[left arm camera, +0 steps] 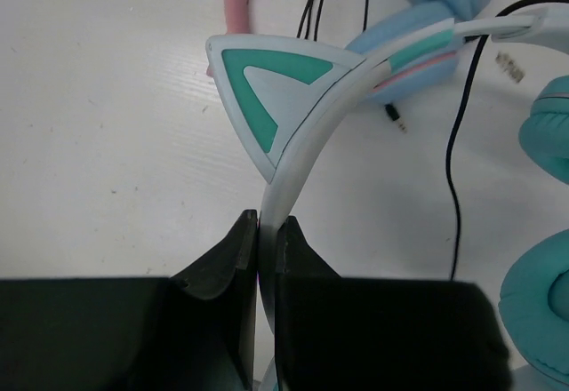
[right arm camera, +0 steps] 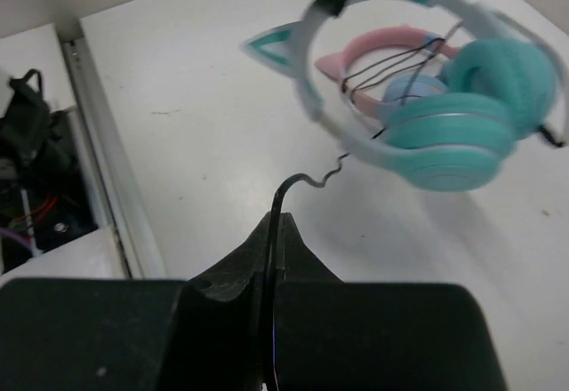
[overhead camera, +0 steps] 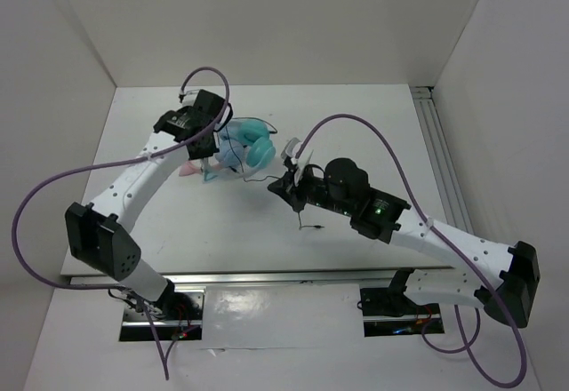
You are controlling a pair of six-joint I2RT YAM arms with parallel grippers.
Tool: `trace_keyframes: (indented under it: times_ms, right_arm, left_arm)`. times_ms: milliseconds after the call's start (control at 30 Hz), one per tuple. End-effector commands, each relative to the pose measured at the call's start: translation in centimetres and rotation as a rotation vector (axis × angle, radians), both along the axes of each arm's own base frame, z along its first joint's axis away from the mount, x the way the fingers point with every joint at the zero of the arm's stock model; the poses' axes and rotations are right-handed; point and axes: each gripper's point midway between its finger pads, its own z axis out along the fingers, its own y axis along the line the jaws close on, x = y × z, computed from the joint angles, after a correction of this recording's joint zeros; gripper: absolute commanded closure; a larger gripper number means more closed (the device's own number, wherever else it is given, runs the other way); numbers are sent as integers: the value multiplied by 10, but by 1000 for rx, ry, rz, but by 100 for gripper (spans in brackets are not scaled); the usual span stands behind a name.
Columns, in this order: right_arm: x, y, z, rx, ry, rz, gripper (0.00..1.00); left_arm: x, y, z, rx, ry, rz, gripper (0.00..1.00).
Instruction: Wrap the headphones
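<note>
Your headphones [right arm camera: 462, 133] sit in the far half of the desk [overhead camera: 178, 231], a little left of its middle. They are held by the pale headband, close beside one teal cat ear [left arm camera: 267, 98]. Their long axis runs from the crown of the band at the left arm's side out to the two teal cups, which point toward the desk's right edge. Whether the cups touch the desk you cannot tell from these views. One strand of the thin black cable [right arm camera: 307, 180] crosses the opening between the two sides of the band, and one kinked run leads away from it.

Your left gripper [left arm camera: 267, 227] is clamped narrow on the headband, with the band edge-on between the pads. Your right gripper [right arm camera: 274, 222] is pinched tight on the cable, near the middle of the desk.

The pink-banded headphones [right arm camera: 373, 53] lie on the desk beneath the teal pair and to its left.

The desk is plain white. A metal rail [overhead camera: 440, 160] runs along its right edge, and white walls [overhead camera: 267, 18] close it in on the far, left and right sides.
</note>
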Motion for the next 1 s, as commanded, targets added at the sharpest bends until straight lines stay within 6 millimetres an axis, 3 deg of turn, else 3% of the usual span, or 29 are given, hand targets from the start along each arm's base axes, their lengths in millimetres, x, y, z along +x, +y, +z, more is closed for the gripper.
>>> trace_keyframes:
  times_ms: [0,67,267,300,533,700,800,967]
  right_arm:
    - [-23,13,13,44,-4,83,100]
    - [-31,17,13,44,-4,104,100]
    - [-26,11,28,32,-36,62,100]
    - [-23,10,33,37,-44,44,100]
    - [-6,4,14,-40,-49,-28,100]
    - [-10,4,27,-9,-78,-8,100]
    - [3,-4,36,-16,-129,-68,100]
    - [24,-12,45,-67,-177,-112,100]
  left_arm:
    - [25,-9,3,-54,-36,97,100]
    - [35,-9,0,-35,-39,115,100]
    - [33,-6,-51,44,88,122,100]
    - [31,-11,-52,27,87,107,100]
    - [36,-15,-29,13,48,49,100]
    - [38,-14,-25,38,51,6,100]
    - [25,-26,-35,56,90,-59,100]
    - [-4,-54,-25,75,74,-239,100]
